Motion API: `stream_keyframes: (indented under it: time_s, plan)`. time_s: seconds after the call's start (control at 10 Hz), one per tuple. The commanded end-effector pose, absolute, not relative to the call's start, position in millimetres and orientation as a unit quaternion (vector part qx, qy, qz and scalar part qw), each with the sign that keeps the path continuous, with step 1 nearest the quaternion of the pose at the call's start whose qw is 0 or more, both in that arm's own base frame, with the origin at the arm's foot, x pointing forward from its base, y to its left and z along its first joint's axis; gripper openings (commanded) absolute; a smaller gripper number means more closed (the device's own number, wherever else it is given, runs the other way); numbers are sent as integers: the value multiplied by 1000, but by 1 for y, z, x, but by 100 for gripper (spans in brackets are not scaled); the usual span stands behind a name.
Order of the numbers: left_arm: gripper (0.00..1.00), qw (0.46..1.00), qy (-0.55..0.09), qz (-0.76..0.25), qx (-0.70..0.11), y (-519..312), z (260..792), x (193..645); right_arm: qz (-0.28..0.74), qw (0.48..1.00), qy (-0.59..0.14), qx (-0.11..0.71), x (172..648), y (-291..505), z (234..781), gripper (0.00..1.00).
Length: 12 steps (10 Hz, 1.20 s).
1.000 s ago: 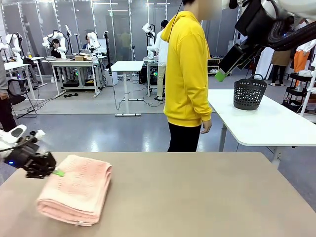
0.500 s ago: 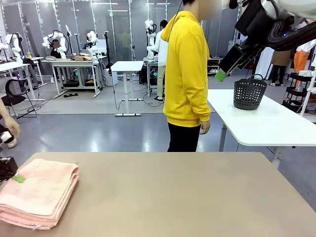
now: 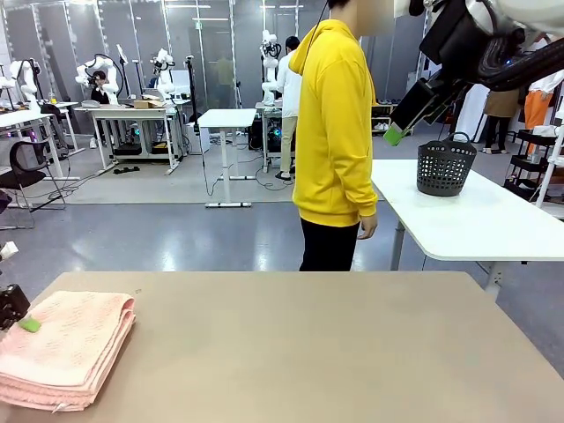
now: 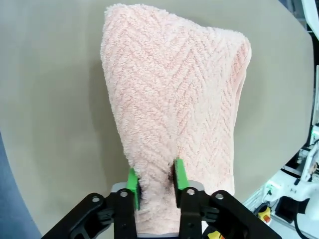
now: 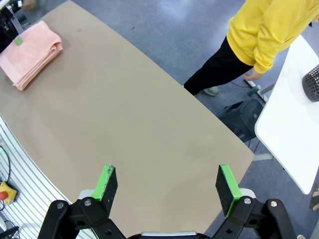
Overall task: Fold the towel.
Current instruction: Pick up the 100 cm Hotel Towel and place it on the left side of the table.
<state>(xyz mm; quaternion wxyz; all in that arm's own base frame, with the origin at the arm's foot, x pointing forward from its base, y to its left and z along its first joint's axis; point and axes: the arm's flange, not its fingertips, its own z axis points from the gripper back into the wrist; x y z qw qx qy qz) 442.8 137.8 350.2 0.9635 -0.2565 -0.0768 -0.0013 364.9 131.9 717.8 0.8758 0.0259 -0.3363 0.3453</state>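
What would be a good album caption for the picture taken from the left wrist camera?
Left gripper pinching the near edge of a folded salmon-pink herringbone towel lying on the tan table.

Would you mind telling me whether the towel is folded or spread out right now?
Folded. The towel lies as a compact stack of layers at the table's left edge, one end pinched by the left end effector.

folded towel (image 3: 63, 348) table's (image 3: 308, 352) left edge, left claw (image 3: 18, 317) gripping it, person (image 3: 335, 132) opp.
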Motion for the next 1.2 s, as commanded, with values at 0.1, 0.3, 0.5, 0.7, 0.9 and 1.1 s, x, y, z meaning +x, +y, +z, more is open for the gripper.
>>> stream_keyframes:
  time_s: [0.1, 0.3, 0.5, 0.7, 0.9, 1.1]
  plan:
    - [98, 970, -76, -2, -229, 133, 358, 444, 344, 877, -333, 23, 363, 132, 719, 100]
    - [100, 979, -70, 1, -192, 132, 363, 440, 344, 877, -333, 23, 363, 132, 719, 100]
    - [100, 984, -68, 2, -165, 127, 369, 433, 344, 877, -333, 23, 363, 132, 719, 100]
    - [100, 985, -73, 7, -158, 122, 376, 423, 344, 877, -333, 23, 363, 132, 719, 100]
    - [100, 982, -72, -4, -177, 132, 372, 434, 344, 877, -333, 23, 363, 132, 719, 100]
    - [100, 982, -72, -4, -177, 132, 372, 434, 344, 877, -333, 23, 363, 132, 719, 100]
